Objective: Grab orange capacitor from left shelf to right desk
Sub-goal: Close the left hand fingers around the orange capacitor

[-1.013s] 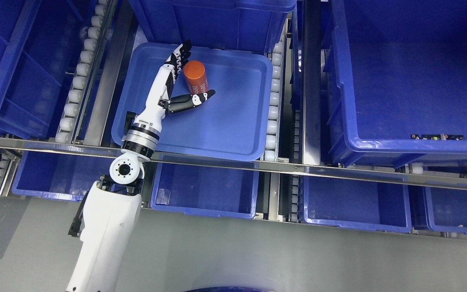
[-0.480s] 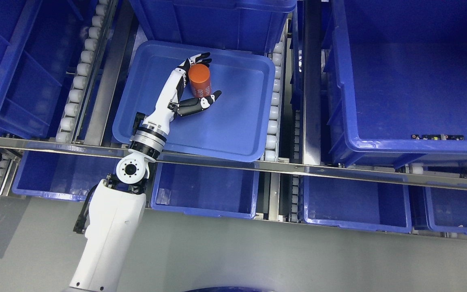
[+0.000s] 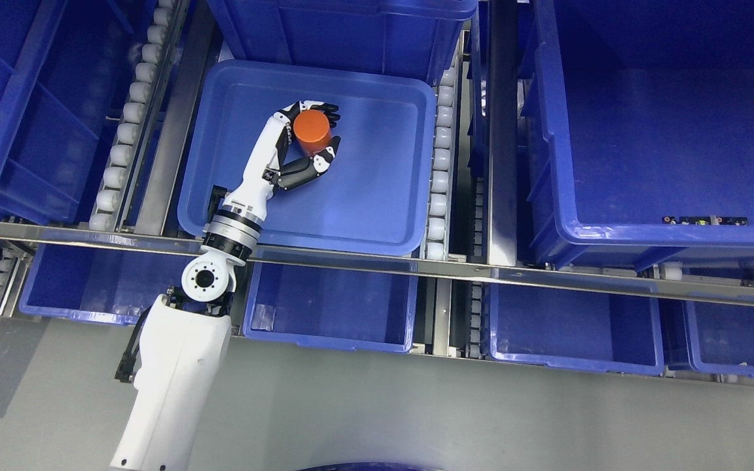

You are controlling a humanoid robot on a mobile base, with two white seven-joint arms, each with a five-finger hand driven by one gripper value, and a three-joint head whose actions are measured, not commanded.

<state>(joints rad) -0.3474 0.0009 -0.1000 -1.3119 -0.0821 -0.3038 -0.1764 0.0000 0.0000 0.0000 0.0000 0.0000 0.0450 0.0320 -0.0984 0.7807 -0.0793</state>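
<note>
Left hand (image 3: 298,147) now clamped around the orange capacitor (image 3: 312,131) in the shallow blue tray (image 3: 377,216) on the shelf; fingers (image 3: 322,108) and thumb, spread open a second ago, wrapped tight. Grasp apparently secured, lift and carry rightward still ahead.

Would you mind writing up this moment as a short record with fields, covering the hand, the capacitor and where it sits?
target: orange capacitor, a cylinder seen from above
location: inside the shallow blue tray on the shelf's roller lane
active hand: left hand, arm entering from the lower left
grasp: fingers curl over the far side, thumb on the near side
right hand: not in view
surroundings: large blue bin to the right, lower blue bins beneath the rail
</note>
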